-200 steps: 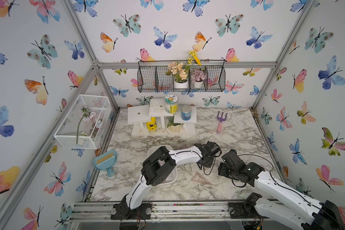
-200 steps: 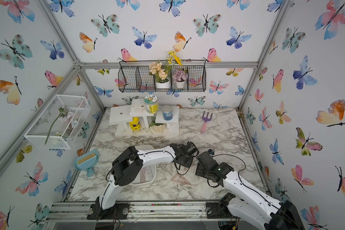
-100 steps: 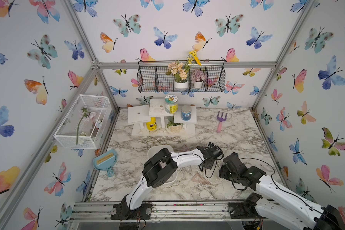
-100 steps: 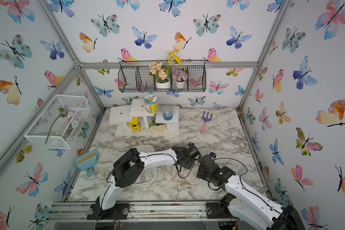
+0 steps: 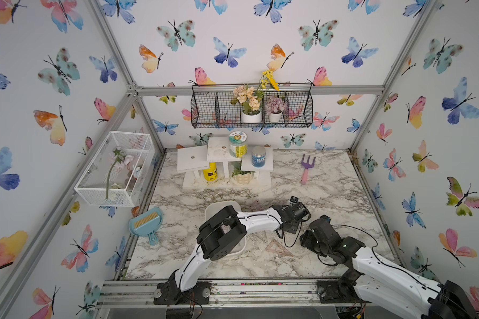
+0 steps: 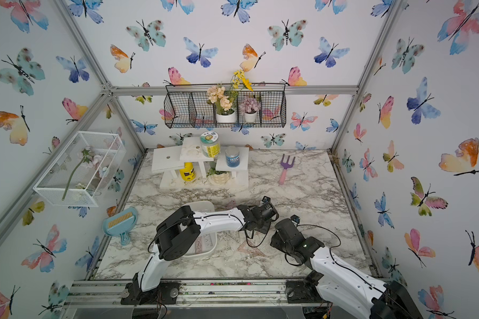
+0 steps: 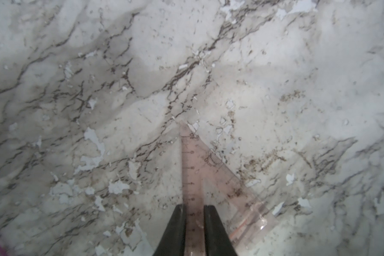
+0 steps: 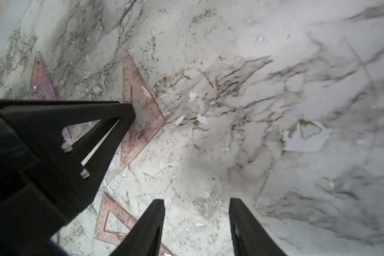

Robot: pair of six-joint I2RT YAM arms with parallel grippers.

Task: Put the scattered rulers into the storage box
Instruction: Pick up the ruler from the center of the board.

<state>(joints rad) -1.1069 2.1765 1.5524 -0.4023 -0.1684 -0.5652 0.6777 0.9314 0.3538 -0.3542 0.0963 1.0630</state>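
Two arms and one storage box [image 5: 221, 204]. Out on the counter [image 8: 264, 99] I count three: a purple-tinted set square [image 8: 41, 77], a middle set square [image 8: 142, 104] and a near set square [image 8: 113, 218]. The left claw [image 7: 193, 207] is drawn narrow, pinching the middle set square's scaled leg. The right claw [image 8: 196, 221] stands wide and empty over bare counter, with the near set square just beside one finger. The storage box sits under the left arm's elbow, apart from both claws.

Butterfly-papered walls [image 5: 233, 41] enclose a marble-patterned tabletop [image 5: 329, 193], seemingly chipped in places, evenly lit.
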